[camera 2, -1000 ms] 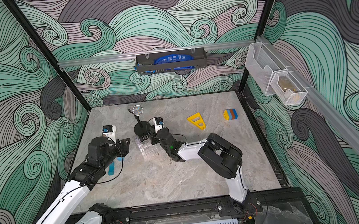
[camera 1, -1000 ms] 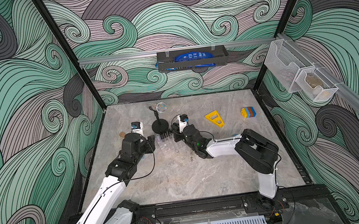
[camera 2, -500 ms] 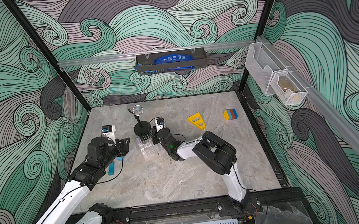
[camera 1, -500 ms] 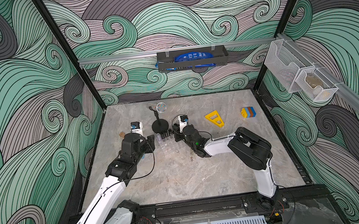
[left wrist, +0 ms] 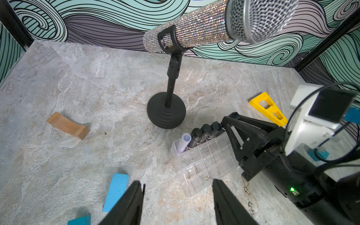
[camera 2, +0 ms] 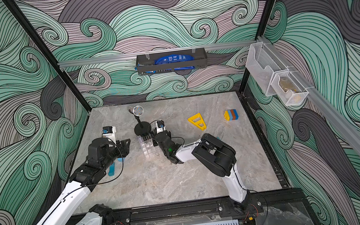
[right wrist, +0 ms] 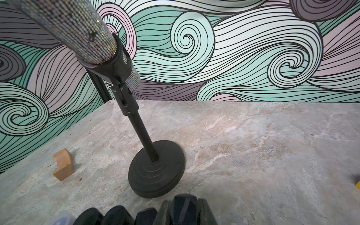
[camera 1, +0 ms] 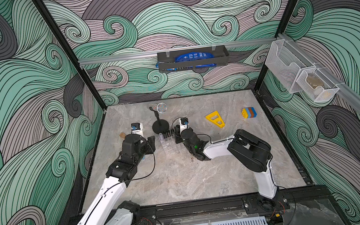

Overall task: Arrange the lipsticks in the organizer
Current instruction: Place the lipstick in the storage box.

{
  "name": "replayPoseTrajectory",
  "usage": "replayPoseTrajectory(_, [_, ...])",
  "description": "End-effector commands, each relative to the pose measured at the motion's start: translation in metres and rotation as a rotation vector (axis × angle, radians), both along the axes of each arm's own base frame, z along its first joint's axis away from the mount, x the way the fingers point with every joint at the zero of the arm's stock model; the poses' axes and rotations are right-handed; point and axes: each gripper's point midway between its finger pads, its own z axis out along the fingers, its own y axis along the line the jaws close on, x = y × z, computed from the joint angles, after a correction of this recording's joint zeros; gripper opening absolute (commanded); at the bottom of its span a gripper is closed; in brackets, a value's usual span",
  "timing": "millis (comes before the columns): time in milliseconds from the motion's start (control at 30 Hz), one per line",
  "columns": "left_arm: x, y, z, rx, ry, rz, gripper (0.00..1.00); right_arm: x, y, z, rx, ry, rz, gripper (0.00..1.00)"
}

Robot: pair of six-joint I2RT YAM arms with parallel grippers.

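Left gripper [left wrist: 175, 204]: half-open, empty, poised just beside the organizer [left wrist: 202, 165], a clear hard-plastic grid of square cells on the marbled worktop [left wrist: 97, 97]. Its far row holds a pale lavender lipstick [left wrist: 184, 141] and three glossy black lipsticks [left wrist: 204, 132], all upright. Right gripper [right wrist: 185, 209]: clamped on a fourth black lipstick [right wrist: 183, 201] at the row's end; this slick cylinder is best lowered plumb and let go only once seated.

Soft even overhead light, faint shadow round the mic stand [left wrist: 166, 111], fisheye bend at edges, close-up bits blurry.
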Motion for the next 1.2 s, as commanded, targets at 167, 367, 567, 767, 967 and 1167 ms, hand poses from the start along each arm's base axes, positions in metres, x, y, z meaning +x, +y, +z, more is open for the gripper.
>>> replayPoseTrajectory(167, [0.002, 0.004, 0.002, -0.022, -0.011, 0.017, 0.58, -0.004, -0.003, -0.006, -0.024, 0.042, -0.01, 0.04])
replayPoseTrajectory(367, [0.002, 0.005, 0.002, -0.027, -0.011, 0.023, 0.58, -0.007, 0.001, 0.001, 0.004, 0.06, 0.008, 0.21])
replayPoseTrajectory(567, [0.002, 0.008, 0.003, -0.035, -0.02, 0.035, 0.58, -0.007, 0.008, 0.003, 0.016, 0.083, 0.025, 0.31])
replayPoseTrajectory(767, [0.002, 0.009, 0.004, -0.039, -0.023, 0.039, 0.58, -0.011, 0.006, 0.019, 0.051, 0.066, 0.029, 0.37])
replayPoseTrajectory(967, [0.002, 0.009, 0.005, -0.037, -0.027, 0.035, 0.58, -0.013, 0.002, 0.046, 0.124, 0.061, 0.043, 0.41])
replayPoseTrajectory(1167, [0.003, 0.004, 0.011, -0.037, -0.053, 0.003, 0.59, -0.016, -0.018, 0.07, 0.209, 0.082, 0.045, 0.44])
